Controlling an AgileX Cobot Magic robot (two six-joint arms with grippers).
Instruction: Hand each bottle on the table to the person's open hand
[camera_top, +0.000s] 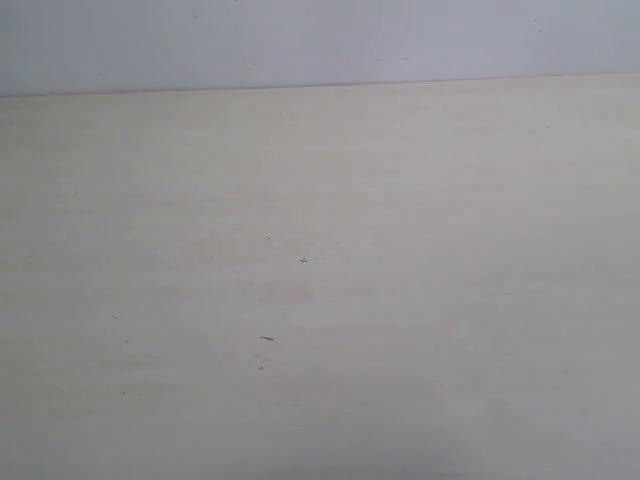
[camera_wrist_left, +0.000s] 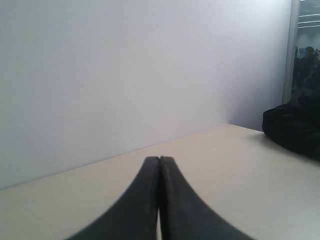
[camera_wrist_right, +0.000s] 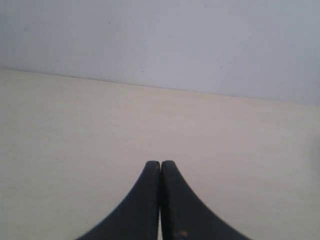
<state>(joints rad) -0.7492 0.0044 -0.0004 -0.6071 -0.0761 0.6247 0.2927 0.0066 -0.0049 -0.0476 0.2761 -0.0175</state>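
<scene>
Left tool (camera_wrist_left: 159, 160) closed, right tool (camera_wrist_right: 160, 164) closed, table (camera_top: 420, 300) ahead of both

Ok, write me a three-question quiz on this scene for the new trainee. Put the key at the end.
1. True or false: the left pincer and the right pincer both have their jaws pressed together with nothing between them.
2. How many bottles show on the table in the exterior view? A) none B) two C) four
3. In the left wrist view, what colour is the soft bag-like bundle at the table's far edge?

Key: 1 true; 2 A; 3 black.
</scene>
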